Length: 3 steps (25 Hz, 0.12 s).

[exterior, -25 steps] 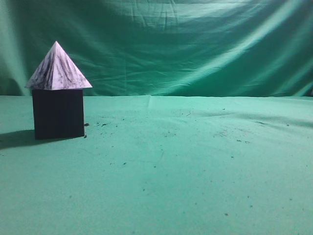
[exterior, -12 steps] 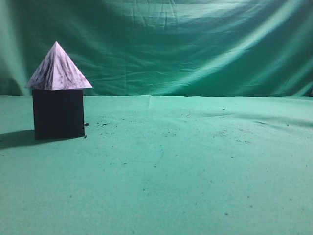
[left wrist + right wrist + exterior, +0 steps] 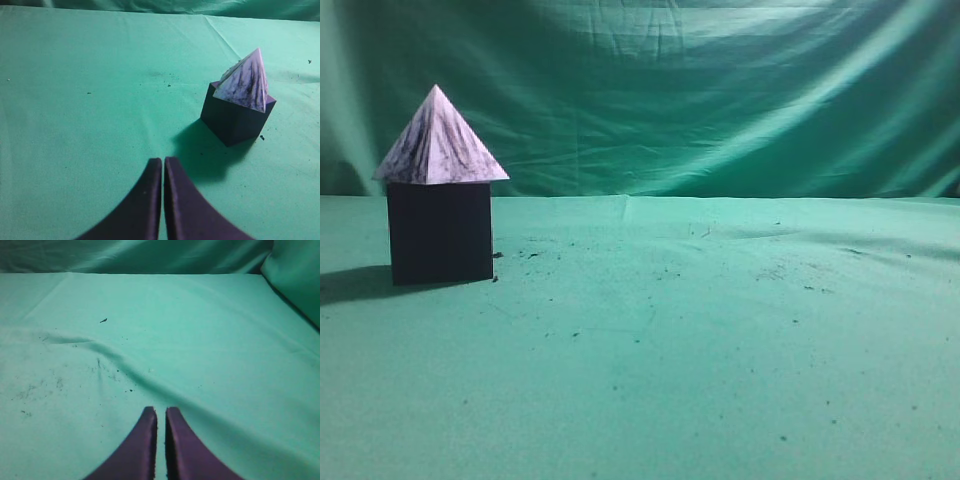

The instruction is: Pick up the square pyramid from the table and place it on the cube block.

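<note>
Pyramid (image 3: 245, 82) well beyond closed left fingers (image 3: 150, 192)

The bottom edge cuts off both the left gripper (image 3: 163, 162) and the right gripper (image 3: 160, 411).

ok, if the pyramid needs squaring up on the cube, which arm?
Left. Its gripper faces the square pyramid on the cube block; the right gripper sees only cloth. Both are shut.

One square pyramid (image 3: 440, 143), one cube block (image 3: 440, 232) — two end effectors (image 3: 163, 165).
</note>
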{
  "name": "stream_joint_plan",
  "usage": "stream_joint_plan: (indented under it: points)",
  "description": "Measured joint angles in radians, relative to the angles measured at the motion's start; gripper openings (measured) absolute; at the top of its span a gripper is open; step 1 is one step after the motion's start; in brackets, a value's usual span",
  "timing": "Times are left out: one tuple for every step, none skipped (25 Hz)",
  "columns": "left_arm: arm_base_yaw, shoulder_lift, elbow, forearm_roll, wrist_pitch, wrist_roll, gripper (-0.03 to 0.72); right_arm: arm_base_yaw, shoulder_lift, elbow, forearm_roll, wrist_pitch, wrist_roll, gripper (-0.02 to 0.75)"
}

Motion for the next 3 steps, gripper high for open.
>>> stream_joint_plan:
  points:
    - [0.000,0.000,0.000,0.000,0.000,0.000,0.000,0.000,0.000,0.000,0.000,0.000,0.000,0.065]
    - [0.000,0.000,0.000,0.000,0.000,0.000,0.000,0.000,0.000,0.000,0.000,0.000,0.000,0.065]
    - [0.000,0.000,0.000,0.000,0.000,0.000,0.000,0.000,0.000,0.000,0.000,0.000,0.000,0.065]
